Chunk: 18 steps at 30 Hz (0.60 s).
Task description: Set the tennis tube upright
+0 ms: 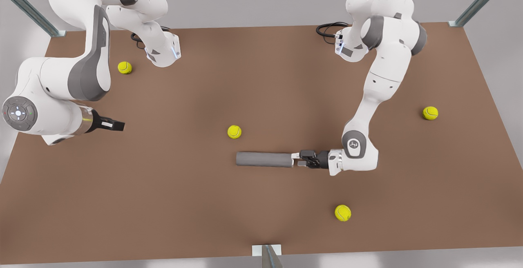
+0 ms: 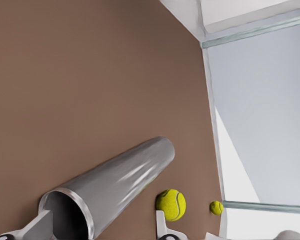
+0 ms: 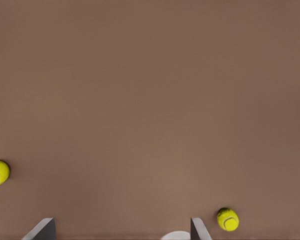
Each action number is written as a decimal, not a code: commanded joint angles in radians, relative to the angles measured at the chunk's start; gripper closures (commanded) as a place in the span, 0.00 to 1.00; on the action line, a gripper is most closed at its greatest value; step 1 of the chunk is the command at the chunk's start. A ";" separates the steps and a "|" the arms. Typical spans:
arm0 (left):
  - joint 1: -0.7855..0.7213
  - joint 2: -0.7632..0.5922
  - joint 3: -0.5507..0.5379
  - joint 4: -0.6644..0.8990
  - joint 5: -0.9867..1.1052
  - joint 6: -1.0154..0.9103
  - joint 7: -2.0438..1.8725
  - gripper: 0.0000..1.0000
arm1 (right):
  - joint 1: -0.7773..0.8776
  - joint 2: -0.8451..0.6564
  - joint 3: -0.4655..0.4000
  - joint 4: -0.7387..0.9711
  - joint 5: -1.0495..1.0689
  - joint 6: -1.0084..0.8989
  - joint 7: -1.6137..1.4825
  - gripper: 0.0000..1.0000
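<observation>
Your inventory, from the front view's left to its right. Right gripper [image 1: 118,126]: hangs over bare brown surface [image 1: 171,202] at the front view's left edge, well apart from the tube; its fingers [image 3: 42,230] stand wide apart with nothing between them; treat this arm as waiting. Tennis balls: one [image 1: 125,67] near the rear of the surface just beyond that arm, one [image 1: 234,131] near the middle, one [image 1: 343,213] toward the near edge, one [image 1: 430,112] far to the front view's right; none touches the tube. Tennis tube [image 1: 264,159]: plain grey cylinder lying flat on the surface, a little right of centre, its long axis running across the front view from left to right; the end toward the front view's right is the open mouth, dark and hollow in the left wrist view [image 2: 110,187]. Left gripper [image 1: 296,159]: low and level at that open end, reaching along the tube's axis; its fingers [image 2: 37,225] stand apart about the rim, one at the mouth's edge and the other outside the wall, and you cannot tell that they press it. This arm is plainly the nearer, so the coming move turns on that end-on line: you would pinch the rim and swing the far end up. Brands, labels, writing: none legible on the tube or the balls.
</observation>
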 commanded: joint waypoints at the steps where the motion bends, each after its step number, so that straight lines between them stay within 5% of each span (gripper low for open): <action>1: -0.006 -0.005 0.000 -0.001 -0.022 0.017 0.173 0.00 | 0.000 -0.001 -0.001 -0.001 0.000 -0.015 0.070 0.00; 18: -0.013 -0.037 0.000 -0.090 -0.025 0.017 0.164 0.00 | -0.001 0.002 -0.001 -0.001 0.000 -0.011 0.066 0.00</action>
